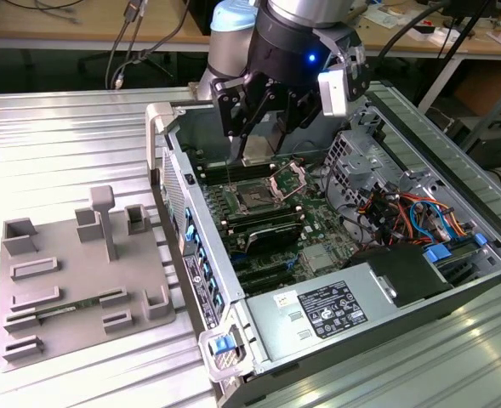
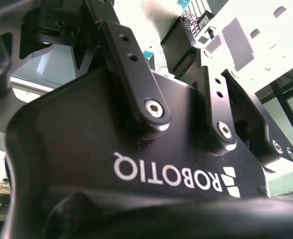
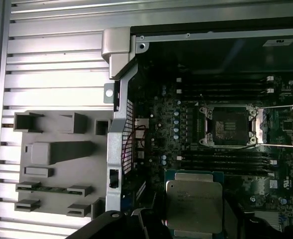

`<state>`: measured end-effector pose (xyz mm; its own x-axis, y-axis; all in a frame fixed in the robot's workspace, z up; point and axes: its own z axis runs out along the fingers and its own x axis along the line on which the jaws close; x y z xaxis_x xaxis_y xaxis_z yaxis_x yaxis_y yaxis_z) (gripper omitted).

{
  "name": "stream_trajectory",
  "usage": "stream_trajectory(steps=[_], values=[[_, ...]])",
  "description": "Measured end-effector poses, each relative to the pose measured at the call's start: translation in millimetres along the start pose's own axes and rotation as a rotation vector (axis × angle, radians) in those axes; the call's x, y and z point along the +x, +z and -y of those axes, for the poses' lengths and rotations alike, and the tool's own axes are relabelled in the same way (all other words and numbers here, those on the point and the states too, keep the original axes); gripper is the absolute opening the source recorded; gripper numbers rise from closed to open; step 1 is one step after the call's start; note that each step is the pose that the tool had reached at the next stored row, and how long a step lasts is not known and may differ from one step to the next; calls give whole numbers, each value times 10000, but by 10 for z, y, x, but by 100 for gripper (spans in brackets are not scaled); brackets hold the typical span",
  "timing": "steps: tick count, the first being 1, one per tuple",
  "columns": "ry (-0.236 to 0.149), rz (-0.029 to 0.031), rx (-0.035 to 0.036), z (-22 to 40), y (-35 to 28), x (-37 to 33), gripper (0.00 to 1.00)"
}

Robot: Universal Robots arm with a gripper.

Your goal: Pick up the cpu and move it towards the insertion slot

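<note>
My gripper (image 1: pixel 257 146) hangs over the open computer case (image 1: pixel 169 170), its fingers (image 1: pixel 233 115) closed on the chip (image 3: pixel 194 201), which I hold flat with its silvery top showing in the first wrist view. The chip is in the air above the green board (image 1: pixel 318 223), near the socket (image 1: pixel 256 200) but not in it. The socket's dark centre lies bare, its silver bracket (image 1: pixel 288 178) swung up, and the grey tray (image 1: pixel 80 280) sits outside the case on the slatted table (image 1: pixel 54 144).
</note>
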<state>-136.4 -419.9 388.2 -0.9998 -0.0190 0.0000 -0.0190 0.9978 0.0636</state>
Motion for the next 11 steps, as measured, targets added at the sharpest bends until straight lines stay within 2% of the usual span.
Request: stream_trajectory(steps=[11], values=[[0,0,1,-1,2,-57,55]])
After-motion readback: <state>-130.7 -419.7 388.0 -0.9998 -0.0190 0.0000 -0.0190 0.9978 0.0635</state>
